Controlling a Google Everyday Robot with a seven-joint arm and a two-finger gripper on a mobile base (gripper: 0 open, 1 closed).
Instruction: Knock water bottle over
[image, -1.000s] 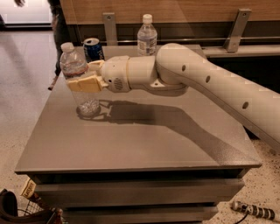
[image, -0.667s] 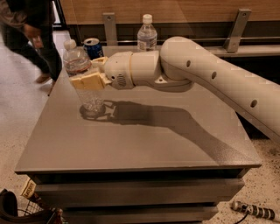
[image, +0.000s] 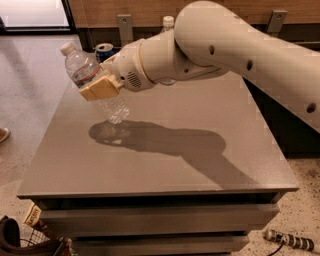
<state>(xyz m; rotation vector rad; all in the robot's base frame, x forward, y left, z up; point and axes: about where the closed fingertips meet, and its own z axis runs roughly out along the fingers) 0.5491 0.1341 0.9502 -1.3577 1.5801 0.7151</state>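
The water bottle (image: 82, 67) is a clear ribbed bottle with a white cap and a red band. It leans steeply, cap toward the upper left, and its base (image: 116, 114) is low over the grey table (image: 200, 165) at the back left. My gripper (image: 100, 87), tan at its tip, lies across the front of the bottle's middle and touches it. The white arm reaches in from the right.
A blue soda can (image: 104, 50) stands at the table's back left edge just behind the gripper. A second bottle's white cap (image: 169, 21) shows behind the arm. A basket (image: 20, 242) sits on the floor at the front left, and a striped object (image: 290, 240) lies at the front right.
The water bottle stood upright before and now leans far over to the left. My gripper has tilted with it and stayed against its middle.
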